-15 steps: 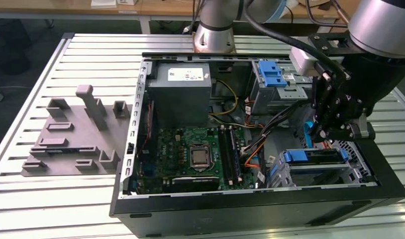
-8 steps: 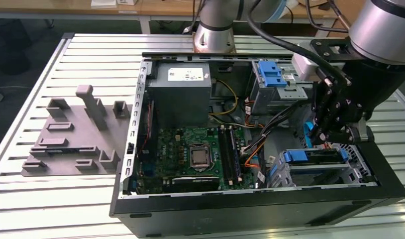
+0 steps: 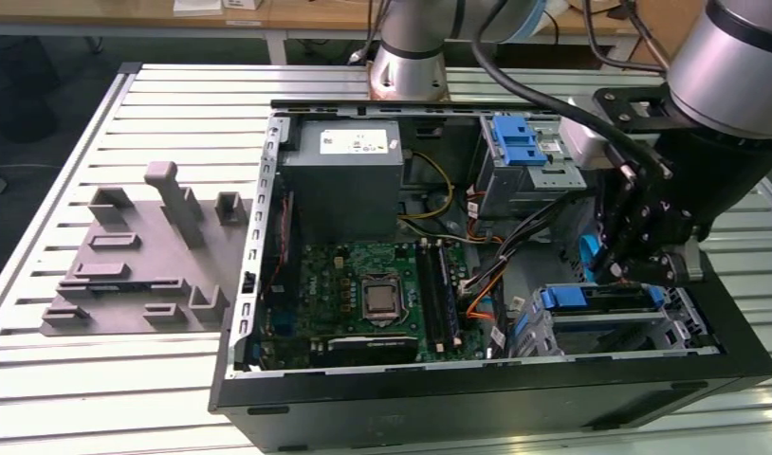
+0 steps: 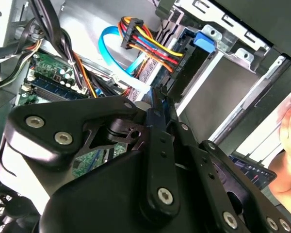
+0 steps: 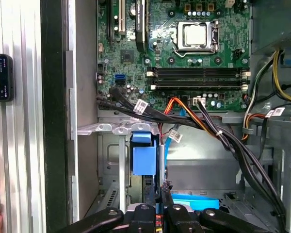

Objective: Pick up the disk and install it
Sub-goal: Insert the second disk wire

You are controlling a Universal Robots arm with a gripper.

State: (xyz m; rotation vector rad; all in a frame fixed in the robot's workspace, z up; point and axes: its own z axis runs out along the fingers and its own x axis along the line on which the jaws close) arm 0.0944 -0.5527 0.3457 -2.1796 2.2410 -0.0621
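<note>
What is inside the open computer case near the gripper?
Under the gripper sits a metal drive cage with a blue latch, beside the green motherboard and bundled cables. The cage's interior and the gripper's fingertips are covered.

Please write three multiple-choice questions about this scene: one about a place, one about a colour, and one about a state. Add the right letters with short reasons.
1. In the exterior view, where is the gripper?
A. Above the grey fixture
B. Inside the computer case, at the exterior view's right
C. Beyond the table's edge

2. What colour is the circuit board?
A. Red
B. Green
C. White

3. How is the computer case?
A. Open, lying on its side
B. Closed, standing upright
C. Closed, lying flat

Answers:
1. B, because the arm reaches down into the case's right part.
2. B, because the board is plainly green in the exterior view and the first wrist view.
3. A, because the board and cables show from above.
</note>
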